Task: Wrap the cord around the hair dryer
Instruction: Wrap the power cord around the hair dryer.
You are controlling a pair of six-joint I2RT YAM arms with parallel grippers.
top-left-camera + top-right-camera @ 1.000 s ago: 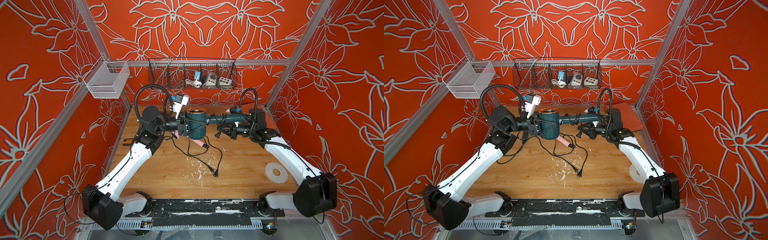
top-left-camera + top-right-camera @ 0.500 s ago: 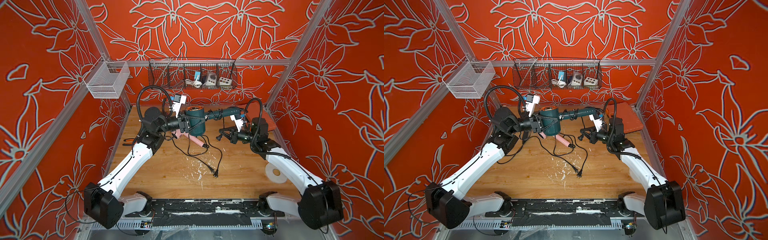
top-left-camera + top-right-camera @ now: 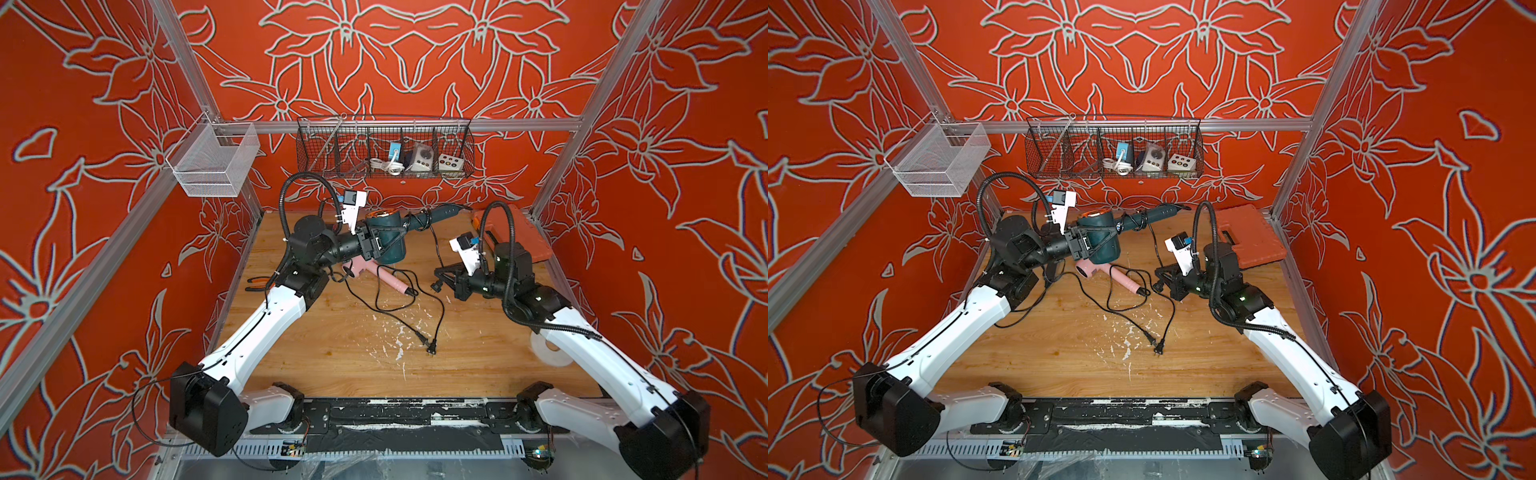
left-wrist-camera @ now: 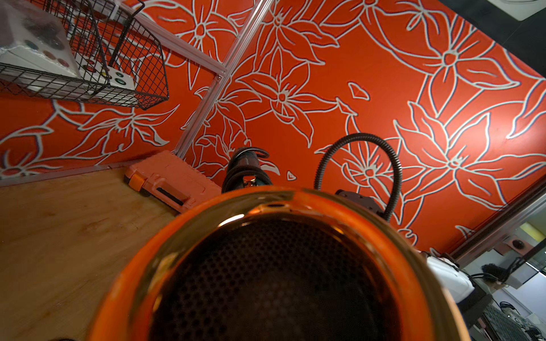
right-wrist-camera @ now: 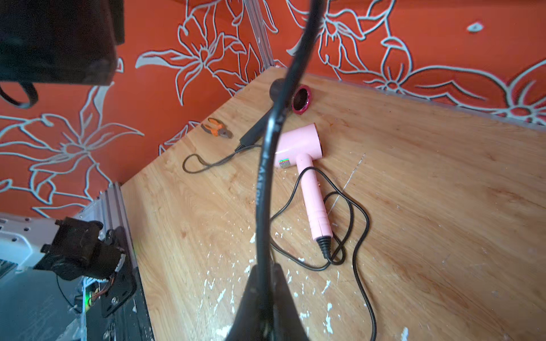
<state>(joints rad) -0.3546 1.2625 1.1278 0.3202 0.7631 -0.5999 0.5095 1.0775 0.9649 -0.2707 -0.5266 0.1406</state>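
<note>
A dark teal hair dryer [image 3: 388, 245] [image 3: 1100, 245] is held above the table near the back, and my left gripper [image 3: 376, 245] [image 3: 1084, 245] is shut on its barrel. Its handle [image 3: 436, 212] points right and has a few turns of black cord around it. In the left wrist view the barrel's copper rim and dark mesh [image 4: 274, 280] fill the lower middle of the frame and hide the jaws. The cord [image 3: 434, 245] [image 5: 266, 177] drops from the handle to my right gripper [image 3: 440, 280] [image 3: 1160, 282] [image 5: 263, 268], which is shut on it. Its plug [image 3: 432, 348] lies on the table.
Under the teal dryer lies a pink hair dryer [image 3: 374, 270] [image 5: 298, 147] with its own looped cord. A black dryer with a magenta rim [image 5: 301, 99] and pliers [image 5: 217, 130] sit at the left. Also here: orange case [image 3: 515, 237], tape roll [image 3: 548, 353], wire basket [image 3: 384, 149].
My right gripper left the dryer's handle and came down and forward, drawing the cord with it. My left gripper swung the dryer's handle up toward the back wall.
</note>
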